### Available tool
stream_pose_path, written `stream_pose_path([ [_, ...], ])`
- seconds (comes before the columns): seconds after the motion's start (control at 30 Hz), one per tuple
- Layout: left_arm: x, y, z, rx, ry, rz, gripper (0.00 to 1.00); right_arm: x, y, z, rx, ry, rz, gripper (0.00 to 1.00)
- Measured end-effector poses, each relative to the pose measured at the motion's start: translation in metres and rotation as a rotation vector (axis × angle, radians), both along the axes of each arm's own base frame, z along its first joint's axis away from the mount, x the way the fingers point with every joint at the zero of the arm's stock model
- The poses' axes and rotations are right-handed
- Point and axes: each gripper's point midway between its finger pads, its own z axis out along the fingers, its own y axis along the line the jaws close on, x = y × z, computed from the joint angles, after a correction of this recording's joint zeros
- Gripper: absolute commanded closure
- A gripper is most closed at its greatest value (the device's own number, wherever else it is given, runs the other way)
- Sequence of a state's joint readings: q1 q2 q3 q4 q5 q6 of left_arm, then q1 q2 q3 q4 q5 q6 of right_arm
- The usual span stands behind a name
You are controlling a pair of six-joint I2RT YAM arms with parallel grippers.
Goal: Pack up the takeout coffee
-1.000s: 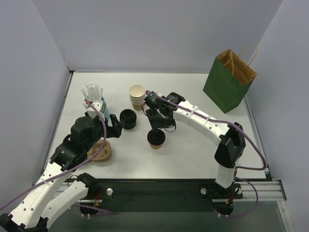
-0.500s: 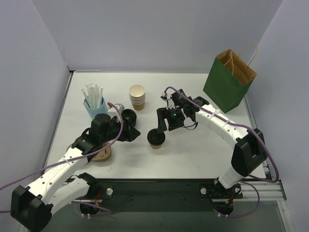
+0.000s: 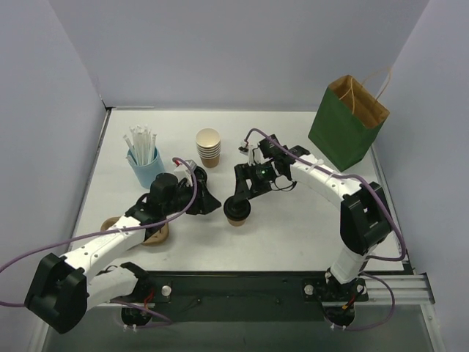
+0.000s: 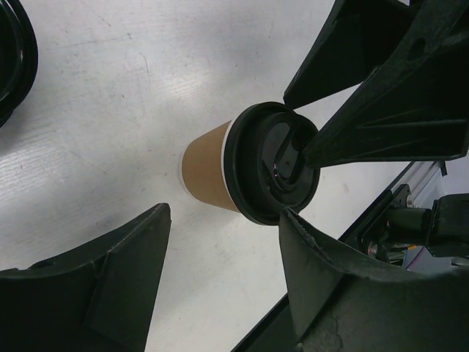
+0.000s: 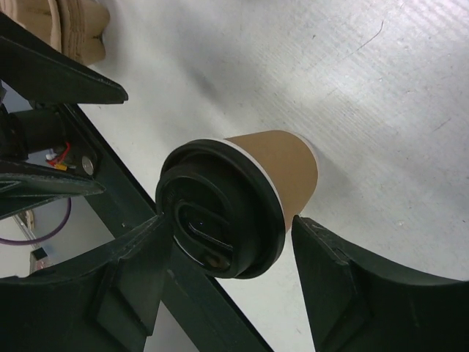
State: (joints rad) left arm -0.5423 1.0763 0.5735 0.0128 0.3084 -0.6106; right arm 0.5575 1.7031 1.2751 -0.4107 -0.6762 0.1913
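The takeout coffee (image 3: 236,213) is a brown paper cup with a black lid (image 5: 220,216), upright at the table's middle. My right gripper (image 5: 233,222) is open and comes down from behind, its fingers standing either side of the lid. The left finger looks close against the lid's rim, with a gap at the right finger. In the top view the right gripper (image 3: 238,192) hangs just over the cup. My left gripper (image 4: 225,213) is open and low on the cup's left, the cup (image 4: 209,172) just beyond its fingertips. From above, the left gripper (image 3: 211,204) sits beside the cup.
A green paper bag (image 3: 348,125) stands open at the back right. A stack of lidless tan cups (image 3: 209,147) and a blue holder of straws (image 3: 144,158) are at the back left. A loose black lid (image 4: 11,66) lies nearby. Brown cardboard (image 3: 150,233) lies under the left arm.
The left arm reached right until its gripper came beside the cup, its jaws narrowing a little. The right gripper opened wider and settled around the cup's lid.
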Motion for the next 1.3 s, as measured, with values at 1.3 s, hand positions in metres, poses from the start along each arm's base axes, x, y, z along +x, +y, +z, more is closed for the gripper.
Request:
stream_pose_path([
  [1.3, 0.021, -0.020, -0.055, 0.081, 0.051, 0.135, 0.49, 0.007, -0.005, -0.032, 0.158, 0.026, -0.061, 0.69],
])
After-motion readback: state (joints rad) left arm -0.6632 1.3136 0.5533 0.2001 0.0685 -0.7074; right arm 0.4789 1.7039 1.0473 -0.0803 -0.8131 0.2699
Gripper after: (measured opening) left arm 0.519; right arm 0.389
